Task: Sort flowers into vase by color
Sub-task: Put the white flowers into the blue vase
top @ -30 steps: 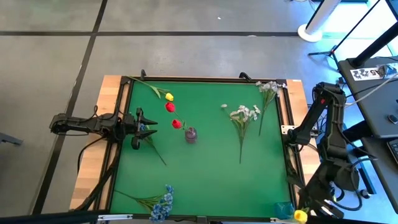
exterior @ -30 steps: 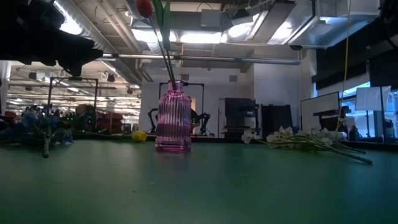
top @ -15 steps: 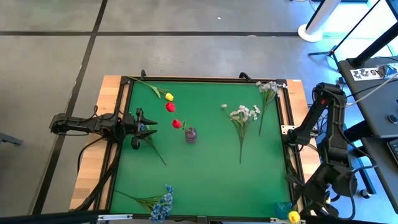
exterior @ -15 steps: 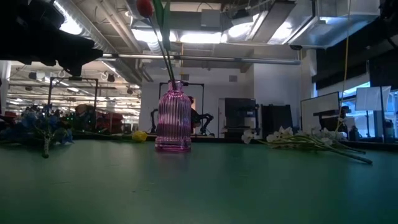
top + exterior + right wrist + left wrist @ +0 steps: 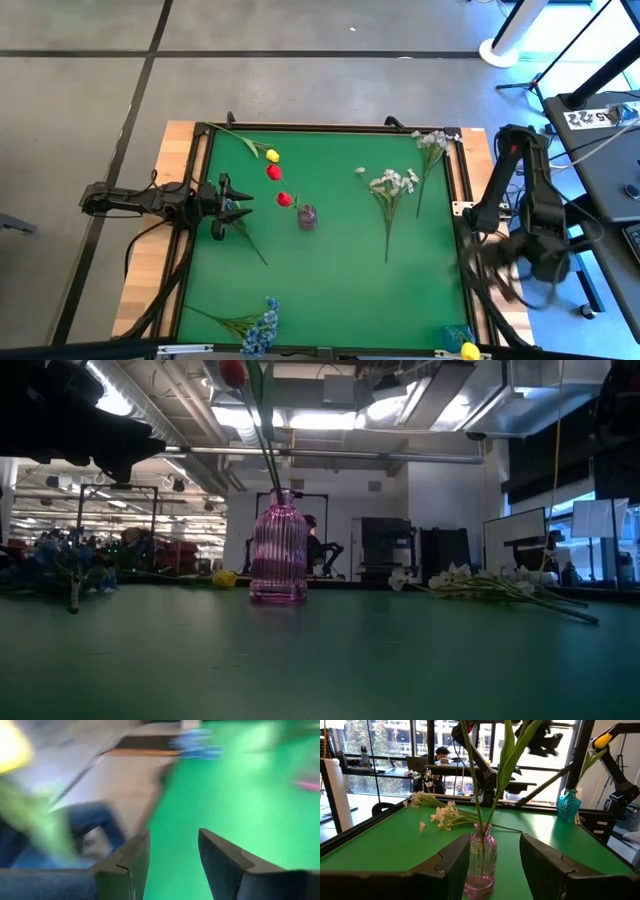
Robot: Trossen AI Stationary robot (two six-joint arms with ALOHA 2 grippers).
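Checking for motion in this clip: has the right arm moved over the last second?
Yes. In the high view the right arm now shows smeared beside the table's right rail, its upper part swung toward the table's far end; the pink vase stays put.

Left arm lies stretched level from the table's left edge, its left gripper (image 5: 226,207) well above the mat, fingers (image 5: 451,861) parted. Right arm is folded off the table's right side, blurred; my right gripper (image 5: 170,851) shows fingers (image 5: 220,853) apart, nothing between them.
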